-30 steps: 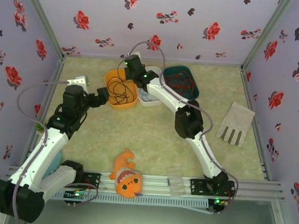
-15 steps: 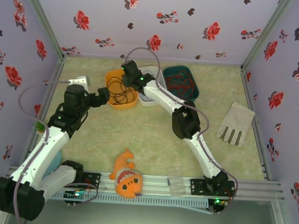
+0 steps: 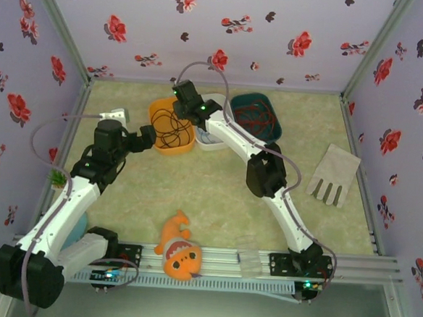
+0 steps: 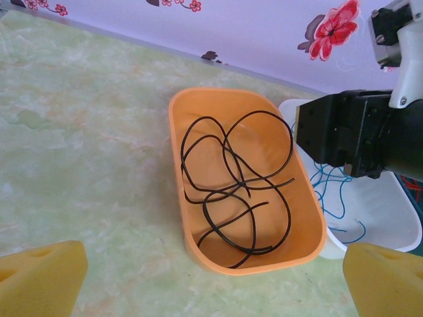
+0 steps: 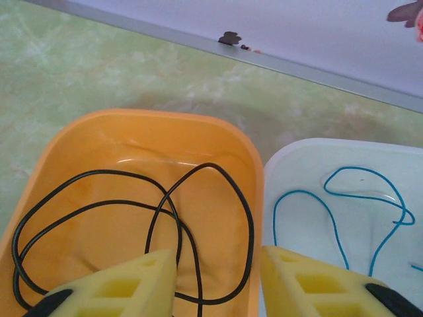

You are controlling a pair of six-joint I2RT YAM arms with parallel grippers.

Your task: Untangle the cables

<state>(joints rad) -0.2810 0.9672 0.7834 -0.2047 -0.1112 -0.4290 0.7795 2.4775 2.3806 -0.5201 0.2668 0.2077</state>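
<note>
step: sorting is judged nearly complete; each cable is laid alone in a bin.
black cable (image 4: 238,181): coiled in the orange bin (image 4: 177,172), under the right gripper (image 5: 218,264).
light blue cable (image 5: 332,228): laid in the white bin (image 5: 297,165) alongside.
red cable (image 3: 254,118): laid in the teal bin (image 3: 258,96).
right gripper: pads parted, nothing held.
left gripper (image 3: 149,137): spread wide, nothing held, near the orange bin.
next move: a clean lift-away is judged to be called for, no loop snagged.

Overhead cam; wrist cams near bin (image 4: 198,105)
</note>
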